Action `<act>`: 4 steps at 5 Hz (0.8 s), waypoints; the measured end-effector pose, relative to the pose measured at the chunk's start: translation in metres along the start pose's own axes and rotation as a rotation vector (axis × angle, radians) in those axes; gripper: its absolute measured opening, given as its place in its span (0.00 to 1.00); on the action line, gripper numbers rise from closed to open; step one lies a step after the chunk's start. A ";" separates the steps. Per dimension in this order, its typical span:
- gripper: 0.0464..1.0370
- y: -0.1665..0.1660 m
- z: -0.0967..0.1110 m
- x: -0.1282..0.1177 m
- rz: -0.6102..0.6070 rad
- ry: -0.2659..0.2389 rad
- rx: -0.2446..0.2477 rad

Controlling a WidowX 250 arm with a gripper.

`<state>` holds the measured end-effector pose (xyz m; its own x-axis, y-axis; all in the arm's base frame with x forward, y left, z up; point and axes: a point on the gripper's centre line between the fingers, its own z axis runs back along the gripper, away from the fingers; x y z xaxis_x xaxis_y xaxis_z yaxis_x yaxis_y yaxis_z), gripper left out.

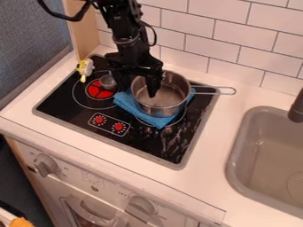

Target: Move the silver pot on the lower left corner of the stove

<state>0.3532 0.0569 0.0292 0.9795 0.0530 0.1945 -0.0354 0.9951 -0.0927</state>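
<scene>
While the gripper (138, 90) hangs over the left side of the silver pot (168, 106), the fingers (154, 86) are open: standing apart, one inside the pot, the other outside its left rim. Pot: round, shiny bare metal, straight-walled, open top, upright, with a long wire-loop handle (219, 93) pointing right past the stove edge. It's on a crumpled blue cloth (158, 122), right part of the black stove (160, 144), wall side. Counts: one pot, one handle on it, one cloth, one stove with two red knobs (118, 127) and one red burner disc (95, 90). One small metal vessel (108, 82) by that disc, one yellow-and-white toy (85, 67) at the stove's left edge. Two grey dials (45, 165) on the front panel below. One sink (237, 150) in the counter (207, 170), right, one dark faucet (296, 108) over it.
</scene>
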 end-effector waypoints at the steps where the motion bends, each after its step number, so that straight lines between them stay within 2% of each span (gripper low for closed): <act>1: 0.62 0.002 -0.001 0.001 -0.006 -0.005 0.017; 2: 0.34 0.002 0.001 0.004 -0.007 -0.013 0.014; 3: 0.11 0.002 0.000 0.004 -0.008 -0.019 0.011; 4: 0.03 0.002 0.000 0.005 0.000 -0.021 0.014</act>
<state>0.3577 0.0596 0.0303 0.9750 0.0544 0.2153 -0.0382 0.9962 -0.0786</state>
